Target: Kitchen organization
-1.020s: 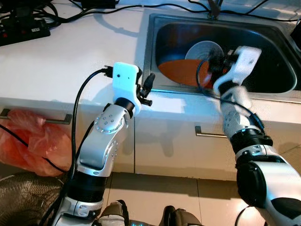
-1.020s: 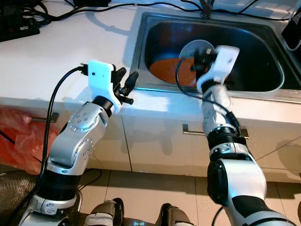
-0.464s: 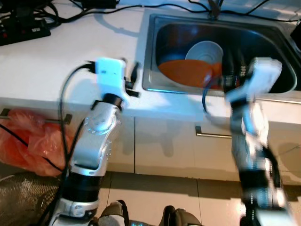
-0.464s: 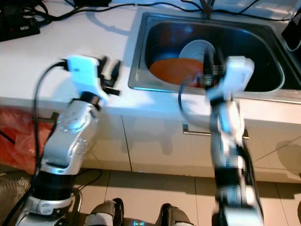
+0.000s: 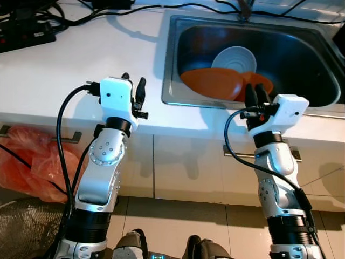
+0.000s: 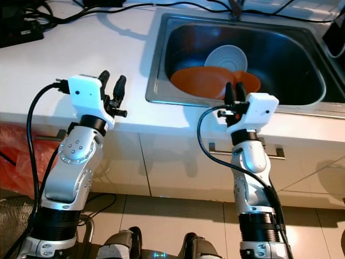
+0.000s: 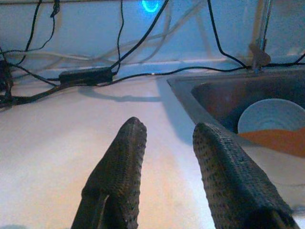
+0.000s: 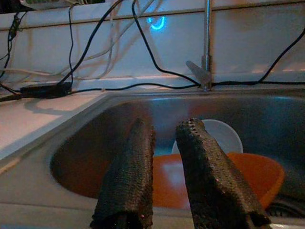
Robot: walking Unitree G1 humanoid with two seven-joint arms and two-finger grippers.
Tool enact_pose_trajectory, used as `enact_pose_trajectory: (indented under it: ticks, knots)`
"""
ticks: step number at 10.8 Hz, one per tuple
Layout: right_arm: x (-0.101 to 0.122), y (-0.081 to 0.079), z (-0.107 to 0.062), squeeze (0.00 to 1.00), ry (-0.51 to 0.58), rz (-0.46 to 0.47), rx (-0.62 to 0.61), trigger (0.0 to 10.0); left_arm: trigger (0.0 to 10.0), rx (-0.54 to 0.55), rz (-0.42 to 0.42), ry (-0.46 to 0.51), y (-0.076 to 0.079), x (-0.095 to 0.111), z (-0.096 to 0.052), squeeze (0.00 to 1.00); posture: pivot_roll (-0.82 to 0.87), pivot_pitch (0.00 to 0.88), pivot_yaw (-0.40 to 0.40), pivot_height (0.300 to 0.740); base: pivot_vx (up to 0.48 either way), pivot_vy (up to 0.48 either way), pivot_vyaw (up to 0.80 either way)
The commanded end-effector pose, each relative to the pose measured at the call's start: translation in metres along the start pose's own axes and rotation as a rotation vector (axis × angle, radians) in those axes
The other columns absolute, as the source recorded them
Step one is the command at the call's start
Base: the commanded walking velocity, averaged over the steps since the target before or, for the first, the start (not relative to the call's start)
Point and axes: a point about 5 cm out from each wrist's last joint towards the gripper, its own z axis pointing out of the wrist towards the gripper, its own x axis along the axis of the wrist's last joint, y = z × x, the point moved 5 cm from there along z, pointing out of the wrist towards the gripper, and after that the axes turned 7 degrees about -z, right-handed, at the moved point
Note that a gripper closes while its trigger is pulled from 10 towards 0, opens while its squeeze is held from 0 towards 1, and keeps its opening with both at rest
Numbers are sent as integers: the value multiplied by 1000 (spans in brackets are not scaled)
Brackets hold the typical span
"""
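Withdrawn from the sink (image 5: 172,65), right end effector (image 5: 252,96) hovers empty, fingers slightly spread, orange bowls (image 5: 213,83) just ahead; next reach must re-enter for a grasp

Text/labels/brands/nos./signs: none legible in any view. Blue glowing mark on far wall (image 7: 149,5), seen in both wrist views – a light, no readable chars.
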Motion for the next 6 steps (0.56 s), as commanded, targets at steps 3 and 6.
enact_pose_trajectory:
  ticks: [3,6]
  knots:
    - [5,-7,1,0,-4,2,24,10000,10000,-22,10,18,10,1,0,0,94,191,-46,740,0,-415,0]
    - [3,-8,1,0,-20,3,31,10000,10000,-21,8,17,10,2,1,0,95,183,-48,740,0,-480,0]
